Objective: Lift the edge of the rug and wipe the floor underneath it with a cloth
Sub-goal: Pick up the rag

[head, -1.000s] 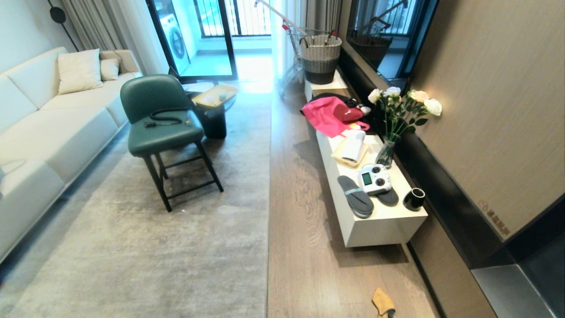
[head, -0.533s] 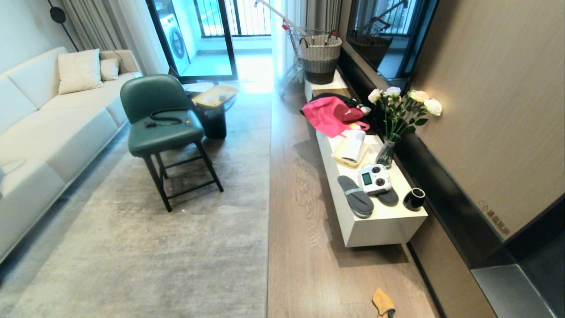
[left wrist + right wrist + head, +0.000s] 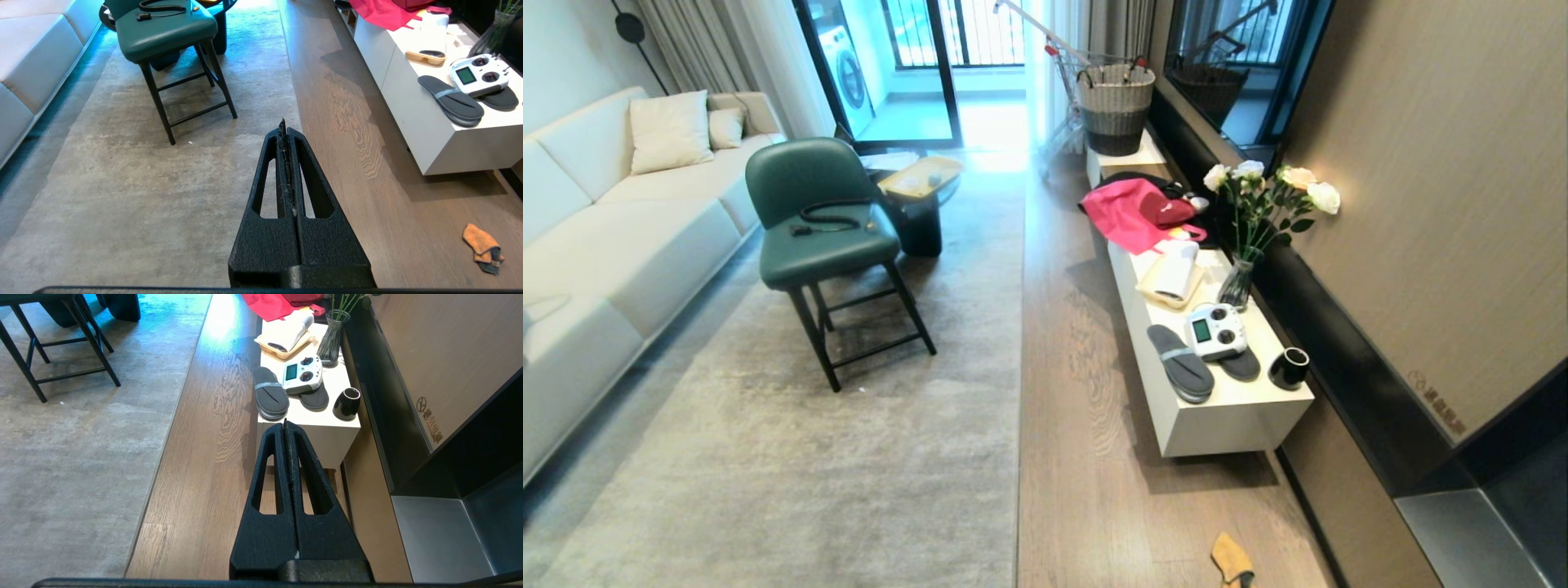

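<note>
With both the left gripper [image 3: 284, 122] and right gripper [image 3: 285, 424] closed and empty, the small, soft orange-tan cloth [image 3: 1232, 559] on the brown wood-grain floor [image 3: 1078, 457] looks light and limp, best pinched at a raised fold, while the pale grey rug edge [image 3: 1018, 392] seems heavier, floppy, liftable along its border.

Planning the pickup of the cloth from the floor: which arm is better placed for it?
Probably the right. The cloth lies on the floor right of the rug edge, on the robot's right side. Both the left pincer and the right pincer are shut and empty.

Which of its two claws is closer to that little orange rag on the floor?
Probably the right end effector, though its view misses the cloth. The left end effector hangs above the rug edge, the cloth off toward the robot's right.
</note>
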Tool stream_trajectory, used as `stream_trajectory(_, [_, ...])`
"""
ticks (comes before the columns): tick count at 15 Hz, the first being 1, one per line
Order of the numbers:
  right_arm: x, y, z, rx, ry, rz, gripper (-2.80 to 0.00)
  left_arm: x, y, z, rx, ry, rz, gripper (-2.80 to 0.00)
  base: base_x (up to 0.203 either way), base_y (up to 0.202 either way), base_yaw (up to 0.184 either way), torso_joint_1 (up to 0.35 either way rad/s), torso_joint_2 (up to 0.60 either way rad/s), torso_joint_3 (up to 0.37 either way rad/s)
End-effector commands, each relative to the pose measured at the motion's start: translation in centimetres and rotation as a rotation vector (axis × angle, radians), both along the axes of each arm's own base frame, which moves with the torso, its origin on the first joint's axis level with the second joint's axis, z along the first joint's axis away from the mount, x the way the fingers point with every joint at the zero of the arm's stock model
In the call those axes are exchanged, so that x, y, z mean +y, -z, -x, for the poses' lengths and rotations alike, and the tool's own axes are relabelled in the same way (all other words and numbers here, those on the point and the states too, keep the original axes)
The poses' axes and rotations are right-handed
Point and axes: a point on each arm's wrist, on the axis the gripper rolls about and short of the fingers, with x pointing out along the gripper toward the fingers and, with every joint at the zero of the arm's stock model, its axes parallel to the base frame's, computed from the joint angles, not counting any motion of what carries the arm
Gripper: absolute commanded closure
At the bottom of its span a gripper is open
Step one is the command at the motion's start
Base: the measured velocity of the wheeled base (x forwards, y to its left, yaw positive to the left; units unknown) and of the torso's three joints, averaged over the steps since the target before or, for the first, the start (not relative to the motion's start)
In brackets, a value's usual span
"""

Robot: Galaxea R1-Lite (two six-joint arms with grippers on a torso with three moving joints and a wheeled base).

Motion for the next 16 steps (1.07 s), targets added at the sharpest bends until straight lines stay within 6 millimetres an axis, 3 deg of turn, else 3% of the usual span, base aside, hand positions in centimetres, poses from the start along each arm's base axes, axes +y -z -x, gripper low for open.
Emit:
stream_trajectory(1, [0.0, -0.04, 0.0, 0.0, -0.001, -0.002, 0.0, 0.0, 0.0, 0.0, 0.0, -0.001, 0.0, 0.0, 0.0, 0.0, 0.0, 0.0, 0.0, 0.0])
stream_trajectory(8, [0.0, -0.04, 0.0, 0.001, 0.0, -0.014, 0.0, 0.0, 0.0, 0.0, 0.0, -0.001, 0.0, 0.0, 0.0, 0.0, 0.0, -0.006, 0.0, 0.007])
stream_trajectory(16, [0.0, -0.04, 0.0, 0.001, -0.001, -0.014, 0.0, 0.0, 0.0, 0.0, 0.0, -0.001, 0.0, 0.0, 0.0, 0.0, 0.0, -0.123, 0.29, 0.158])
